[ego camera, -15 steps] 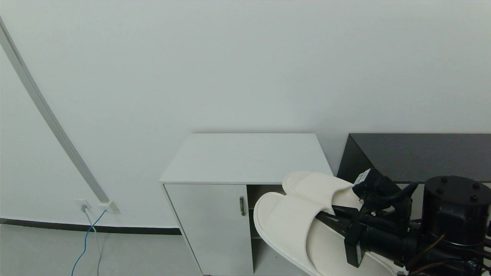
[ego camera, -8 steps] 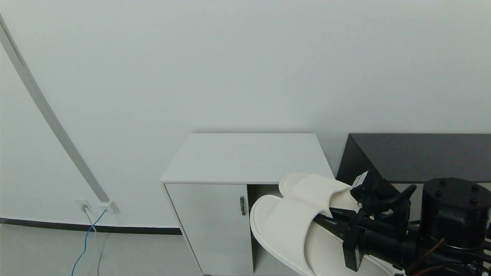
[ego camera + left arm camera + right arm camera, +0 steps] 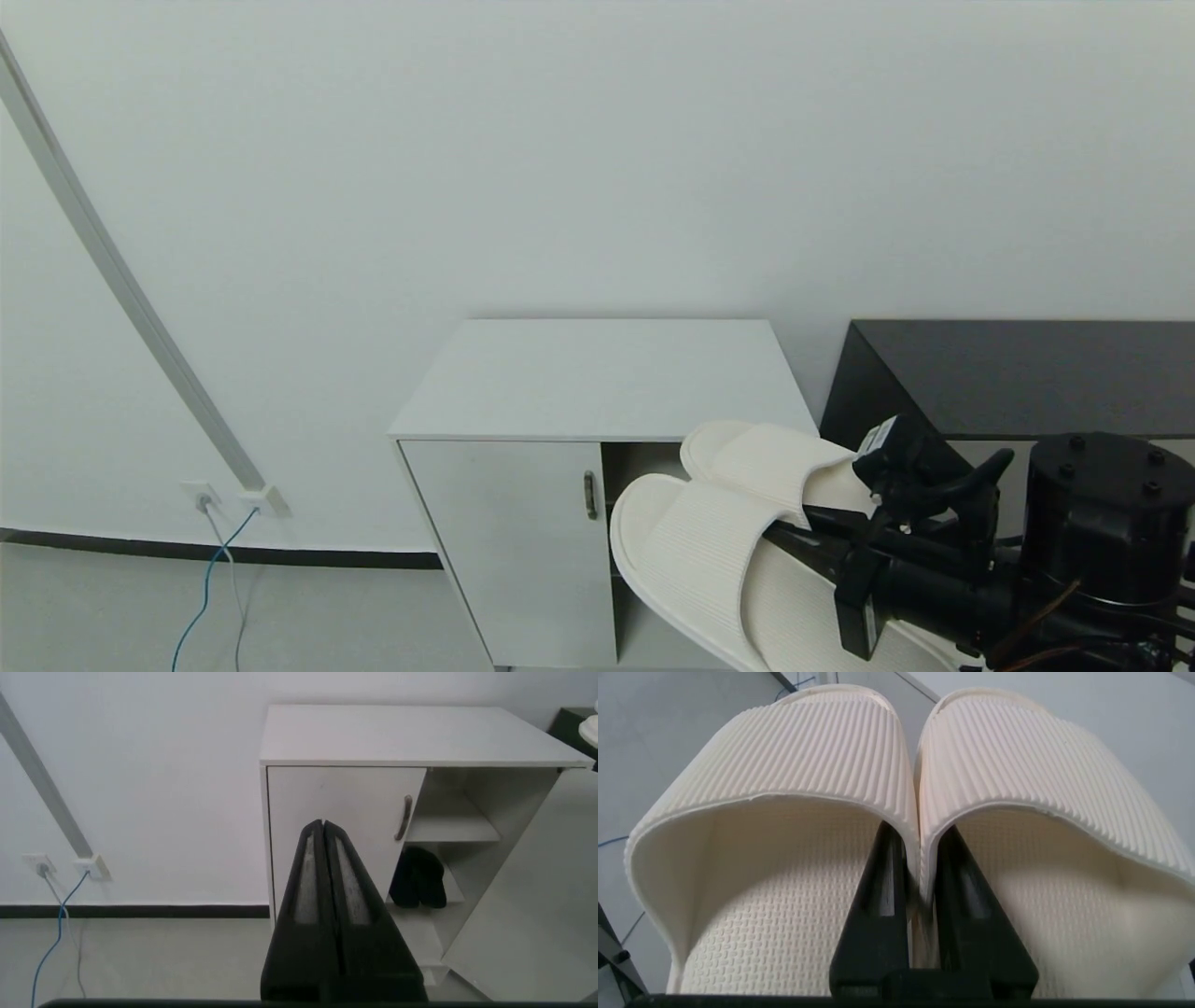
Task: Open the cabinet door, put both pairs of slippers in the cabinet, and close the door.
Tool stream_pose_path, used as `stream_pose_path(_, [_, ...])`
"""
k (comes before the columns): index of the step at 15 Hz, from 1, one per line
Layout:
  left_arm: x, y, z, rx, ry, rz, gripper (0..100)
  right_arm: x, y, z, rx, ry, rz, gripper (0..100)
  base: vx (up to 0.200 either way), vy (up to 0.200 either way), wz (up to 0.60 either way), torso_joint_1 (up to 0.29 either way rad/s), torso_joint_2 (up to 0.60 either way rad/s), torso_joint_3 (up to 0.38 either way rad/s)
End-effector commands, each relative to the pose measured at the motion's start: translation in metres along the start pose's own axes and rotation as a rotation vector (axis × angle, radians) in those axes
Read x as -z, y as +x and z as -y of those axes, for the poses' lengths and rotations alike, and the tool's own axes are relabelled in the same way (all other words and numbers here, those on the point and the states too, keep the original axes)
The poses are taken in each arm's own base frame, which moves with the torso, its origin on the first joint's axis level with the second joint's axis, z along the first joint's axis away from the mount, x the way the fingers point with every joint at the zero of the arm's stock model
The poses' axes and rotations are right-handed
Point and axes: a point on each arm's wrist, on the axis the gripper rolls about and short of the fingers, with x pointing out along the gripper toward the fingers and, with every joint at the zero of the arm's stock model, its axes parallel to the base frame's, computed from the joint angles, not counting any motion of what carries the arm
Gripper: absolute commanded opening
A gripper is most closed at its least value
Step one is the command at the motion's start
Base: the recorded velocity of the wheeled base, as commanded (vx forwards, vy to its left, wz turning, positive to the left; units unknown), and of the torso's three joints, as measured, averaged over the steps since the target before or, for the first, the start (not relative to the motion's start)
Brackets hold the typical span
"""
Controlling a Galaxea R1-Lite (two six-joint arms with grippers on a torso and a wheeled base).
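Note:
A white cabinet [image 3: 597, 378] stands against the wall, its left door [image 3: 509, 546] closed and its right half open [image 3: 467, 859]. On a lower shelf inside lies a black pair of slippers [image 3: 418, 879]. My right gripper [image 3: 808, 534] is shut on a cream-white ribbed pair of slippers [image 3: 709, 551], held side by side with the toes pointing at the open half. The right wrist view has the two fingers [image 3: 889, 873] pinching the inner walls of both slippers [image 3: 785, 812]. My left gripper [image 3: 323, 831] hovers shut and empty in front of the closed door [image 3: 336, 812].
A black table [image 3: 1018, 373] stands right of the cabinet, close to the open side. Wall sockets with cables [image 3: 233, 504] and a slanted conduit [image 3: 112, 271] are on the wall at left. Bare grey floor [image 3: 280, 616] lies left of the cabinet.
My right gripper has held the white slippers still, near the cabinet opening. The head view has shifted a little, so the cabinet sits slightly higher in the picture.

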Motion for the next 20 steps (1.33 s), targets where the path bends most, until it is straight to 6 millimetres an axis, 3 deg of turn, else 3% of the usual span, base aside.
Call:
stream_pose_path(1, [0.0000,0.0001,0.0000,-0.001,0.000,-0.002,0,0.0002,0.0003,-0.0004,-0.002,-0.001,-0.001,0,0.000,0.000,0.00,-0.149,0.34,0.178])
stream_pose_path(20, [0.0000,0.0001,0.0000,-0.002,0.000,-0.002,0,0.0059,0.0011,-0.0059,-0.027,-0.003,-0.024,0,0.000,0.000,0.00,-0.172,0.40,0.227])
